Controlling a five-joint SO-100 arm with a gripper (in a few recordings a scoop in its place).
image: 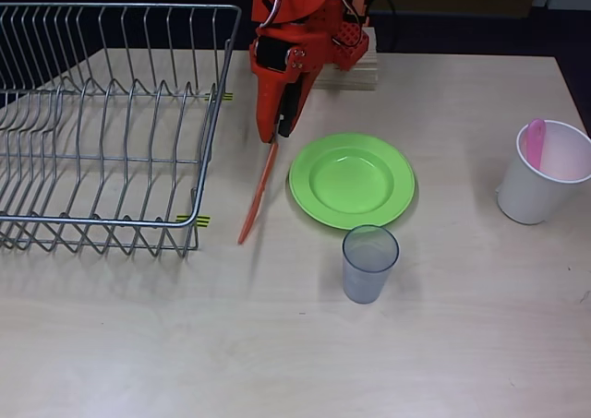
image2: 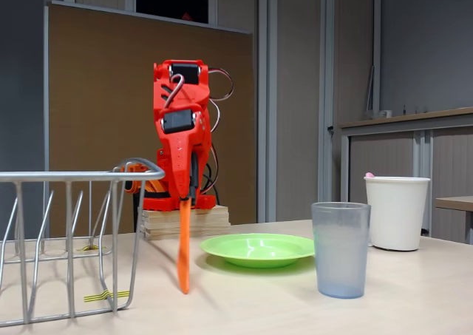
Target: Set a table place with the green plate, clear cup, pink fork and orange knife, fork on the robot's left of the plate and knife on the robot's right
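here, line by line:
gripper [image: 274, 134]: closed on the top end of the slim orange plastic knife [image: 258, 197], held at a slant, tip at the table.
knife: at the round lime-green plastic plate's [image: 352, 180] nine o'clock, overhead, likely its intended side.
clear plastic tumbler [image: 369, 263]: at five o'clock, just off the rim.
pink plastic fork [image: 535, 142]: standing in the white cup [image: 543, 173], three o'clock, not yet set out.

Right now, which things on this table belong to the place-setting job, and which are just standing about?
Job: plate; clear cup; knife, held at a slant by the gripper, tip on the table; fork, standing in the white cup.

Standing about: white cup; wire rack; wooden block under the arm.
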